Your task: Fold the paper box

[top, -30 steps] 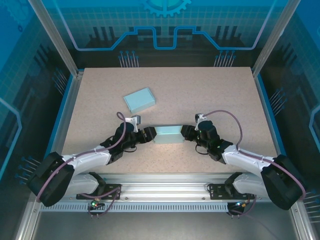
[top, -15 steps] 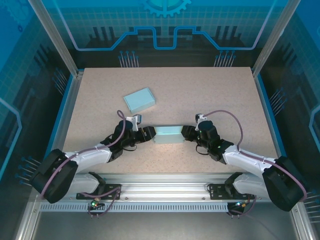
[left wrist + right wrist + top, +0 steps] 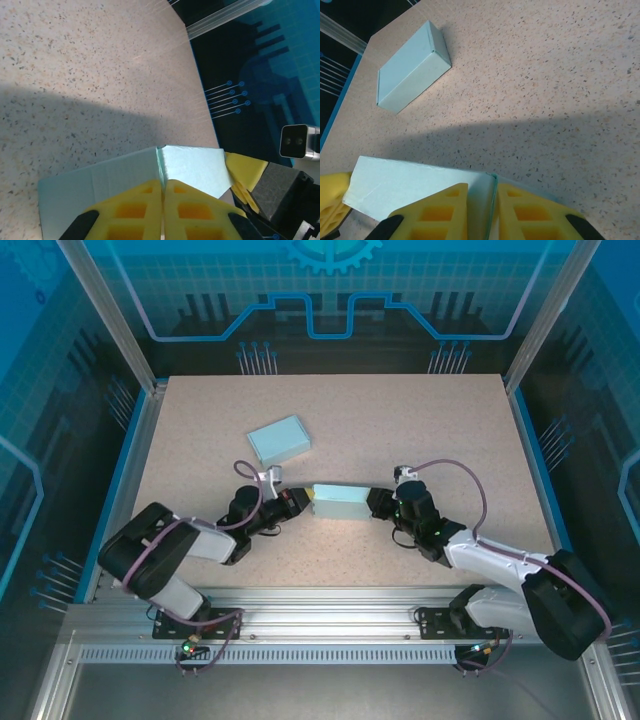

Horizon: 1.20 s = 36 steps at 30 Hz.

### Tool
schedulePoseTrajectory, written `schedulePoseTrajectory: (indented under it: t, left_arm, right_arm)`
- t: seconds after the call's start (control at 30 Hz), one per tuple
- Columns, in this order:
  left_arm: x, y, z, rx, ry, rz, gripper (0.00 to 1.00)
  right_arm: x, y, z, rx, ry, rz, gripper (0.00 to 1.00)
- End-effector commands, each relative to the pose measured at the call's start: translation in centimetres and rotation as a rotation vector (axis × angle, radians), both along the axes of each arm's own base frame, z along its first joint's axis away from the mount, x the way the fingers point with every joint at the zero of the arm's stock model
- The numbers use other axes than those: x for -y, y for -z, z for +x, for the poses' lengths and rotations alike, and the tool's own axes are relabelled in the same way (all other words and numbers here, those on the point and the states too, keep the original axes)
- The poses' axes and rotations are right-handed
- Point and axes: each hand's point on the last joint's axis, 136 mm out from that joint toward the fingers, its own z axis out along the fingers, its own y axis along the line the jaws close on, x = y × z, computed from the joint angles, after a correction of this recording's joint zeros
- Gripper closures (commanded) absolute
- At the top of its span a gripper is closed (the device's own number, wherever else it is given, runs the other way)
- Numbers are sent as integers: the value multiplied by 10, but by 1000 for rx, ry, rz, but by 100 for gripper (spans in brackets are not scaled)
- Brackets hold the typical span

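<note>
Since a second ago the left arm has folded back, and the left gripper [image 3: 300, 502] has closed to pinch the left end of the pale blue paper box [image 3: 340, 502] at the front centre of the speckled beige table [image 3: 430, 430]. The right gripper [image 3: 378, 502] pinches the box's opposite end wall. Folding looks about midway (ends apparently still to close). Farther back lies a second, finished pale blue box [image 3: 279, 439]: two boxes, two grippers.

On the table [image 3: 450, 430], a box [image 3: 340, 503] is placed near the front middle, flanked by the left gripper [image 3: 163, 197] at its left end and the right gripper [image 3: 494, 202] at its right end. A second box [image 3: 279, 440] is set behind it, to the left.
</note>
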Motion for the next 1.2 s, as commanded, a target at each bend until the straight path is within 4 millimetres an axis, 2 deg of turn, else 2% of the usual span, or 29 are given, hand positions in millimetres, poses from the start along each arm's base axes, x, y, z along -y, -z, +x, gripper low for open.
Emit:
schedulePoseTrajectory:
  t: [0.0, 0.1, 0.17, 0.3, 0.43, 0.6, 0.8, 0.83, 0.87, 1.0, 1.07, 1.17]
  left_arm:
    - [-1, 68, -35, -227, 71, 72, 100]
    - [-1, 69, -33, -222, 65, 76, 100]
    - [-3, 69, -33, -221, 61, 87, 100]
    - [-2, 66, -32, -219, 64, 110, 99]
    - [-1, 61, -29, -209, 67, 109, 98]
    - [0, 54, -28, -192, 63, 96, 97]
    - [4, 33, -22, -147, 70, 72, 85]
    - [5, 29, -22, -139, 74, 73, 82]
    - [5, 25, -21, -131, 75, 75, 79]
    - [6, 6, -15, -87, 77, 105, 72]
    - [6, -2, -11, -67, 73, 132, 67]
    - [4, -11, -9, -43, 63, 156, 66]
  right_arm:
    - [21, 71, -43, -272, -60, -211, 59]
    - [18, 51, -36, -242, -67, -230, 42]
    - [17, 34, -30, -211, -65, -242, 25]
    - [14, 3, -19, -166, -60, -244, 1]
    - [0, -15, -9, -148, -84, -214, 0]
    - [-16, -16, -4, -160, -96, -276, 0]
    - [-28, -26, -2, -149, -139, -354, 0]
    - [-29, -25, -5, -146, -172, -373, 0]
    - [-37, -38, -2, -111, -214, -372, 0]
    - [-48, -57, -9, -41, -389, -443, 0]
    - [-51, -62, -12, -22, -465, -492, 0]
    - [-60, -63, -20, -14, -609, -533, 2]
